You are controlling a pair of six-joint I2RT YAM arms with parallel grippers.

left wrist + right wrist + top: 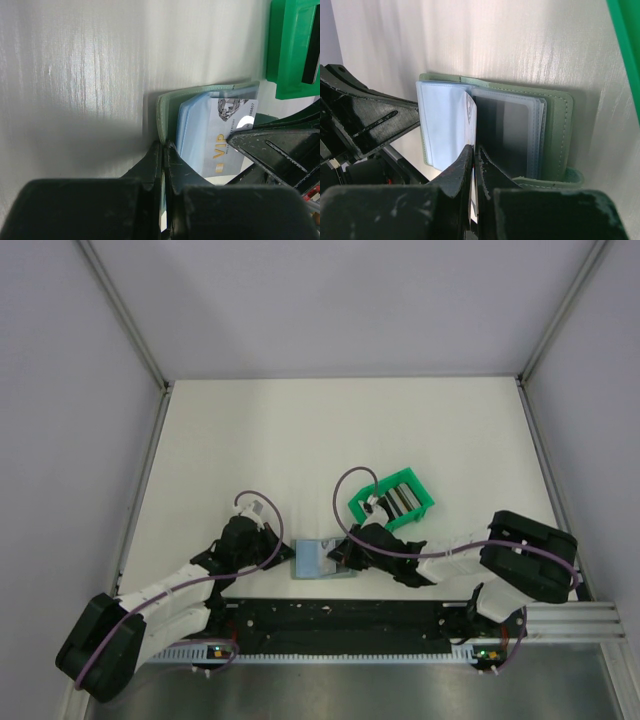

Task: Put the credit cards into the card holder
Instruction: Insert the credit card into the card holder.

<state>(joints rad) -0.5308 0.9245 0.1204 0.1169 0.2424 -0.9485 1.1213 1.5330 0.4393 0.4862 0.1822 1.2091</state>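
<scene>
Seating card [222,145] in holder [555,125] — right claw [474,150] clamped on card's edge, left claw [164,147] clamped on holder's; card likely stiff, slick — sleeves floppy.

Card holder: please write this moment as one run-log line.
left tool: shut on card holder | right tool: shut on whitish card | card holder: open on table | green bin: holds other cards

Open card holder [318,561], card [217,146] partway in
</scene>
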